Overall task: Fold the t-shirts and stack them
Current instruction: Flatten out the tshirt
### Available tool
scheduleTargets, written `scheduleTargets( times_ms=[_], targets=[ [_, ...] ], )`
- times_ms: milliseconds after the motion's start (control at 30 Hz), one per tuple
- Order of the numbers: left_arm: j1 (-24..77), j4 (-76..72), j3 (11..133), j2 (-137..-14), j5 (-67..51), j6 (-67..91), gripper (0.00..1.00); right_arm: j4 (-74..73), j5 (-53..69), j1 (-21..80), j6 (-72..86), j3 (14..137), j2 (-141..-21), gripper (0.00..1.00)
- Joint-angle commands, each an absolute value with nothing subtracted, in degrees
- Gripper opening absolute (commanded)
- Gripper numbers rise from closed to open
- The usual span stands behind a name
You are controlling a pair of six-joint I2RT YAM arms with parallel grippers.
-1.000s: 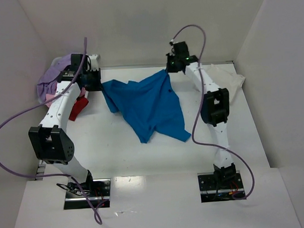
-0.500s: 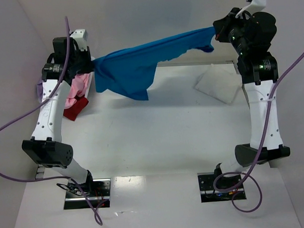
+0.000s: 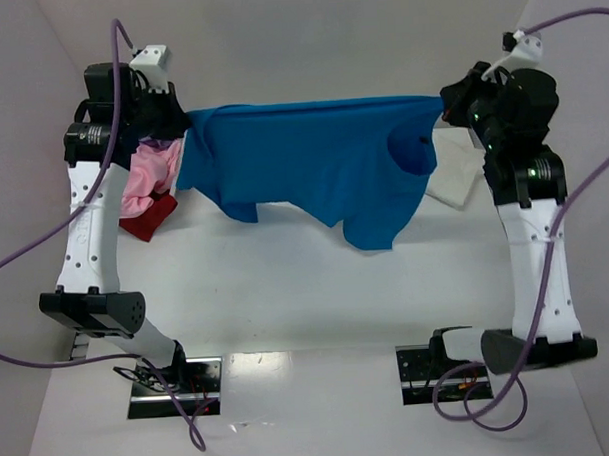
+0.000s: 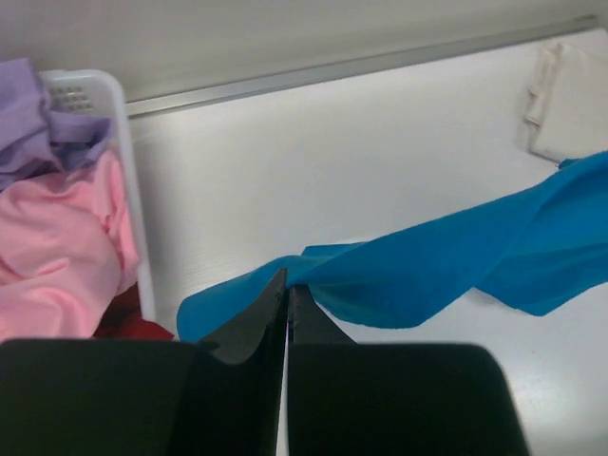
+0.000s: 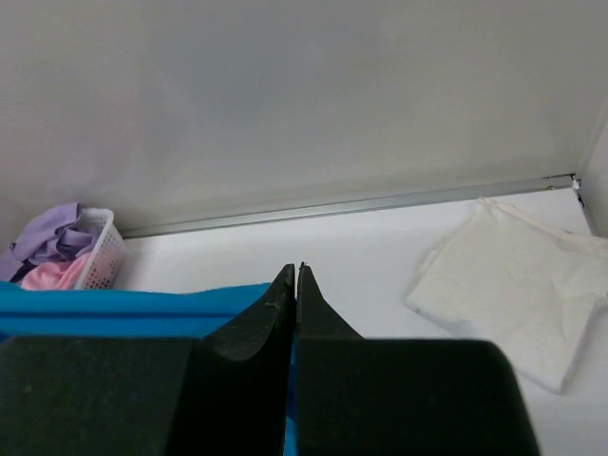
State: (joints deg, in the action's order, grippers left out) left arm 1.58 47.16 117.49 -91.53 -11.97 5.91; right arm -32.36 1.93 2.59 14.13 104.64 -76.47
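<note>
Change since earlier frames: both arms have risen and swung apart. The blue t-shirt (image 3: 312,163), bunched and slanting half a second ago, now hangs between them as one wide sheet.
Table (image 3: 287,289): white, flat, walled on three sides; it carries everything below.
Blue t-shirt, position: in the air across the far half of the table, top edge pulled nearly straight from arm to arm, body hanging below. Whether the lowest fold touches the table cannot be told from above.
Blue t-shirt, handling: judged light, soft and limp. It sags wherever unsupported, will not hold a crease unaided, is not fragile and shows little slip in a pinch.
Blue t-shirt, hold points: the two ends of the top edge, as gripped now. Keep that edge taut so the cloth lays down flat.
Basket (image 4: 128,180): white plastic, far left, holding the pink t-shirt (image 3: 143,184) and lavender t-shirt (image 4: 38,123). The dark red t-shirt (image 3: 149,215) lies just beside it.
White t-shirt (image 5: 513,285): folded flat, far right, below the blue cloth's right end.
Left gripper (image 3: 184,125): fingers pressed together, pinching the blue t-shirt's left end.
Right gripper (image 3: 448,108): fingers pressed together, pinching its right end.
</note>
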Motion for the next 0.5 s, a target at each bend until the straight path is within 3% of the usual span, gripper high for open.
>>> scheduleTargets(
  times_ms=[0, 167, 467],
  targets=[
    [-0.1, 49.0, 116.3, -91.8, -18.7, 2.1, 0.00, -32.5, -1.3, 0.7, 16.3, 93.7, -65.2, 0.00],
    [6.9, 49.6, 106.4, -91.8, -19.3, -0.1, 0.00, -35.0, 4.9, 0.7, 20.6, 76.4, -60.3, 0.00],
    [15.7, 49.6, 94.9, -95.1, -13.1, -1.4, 0.04, -37.6, -7.0, 0.7, 21.4, 70.5, -59.1, 0.01]
  ],
)
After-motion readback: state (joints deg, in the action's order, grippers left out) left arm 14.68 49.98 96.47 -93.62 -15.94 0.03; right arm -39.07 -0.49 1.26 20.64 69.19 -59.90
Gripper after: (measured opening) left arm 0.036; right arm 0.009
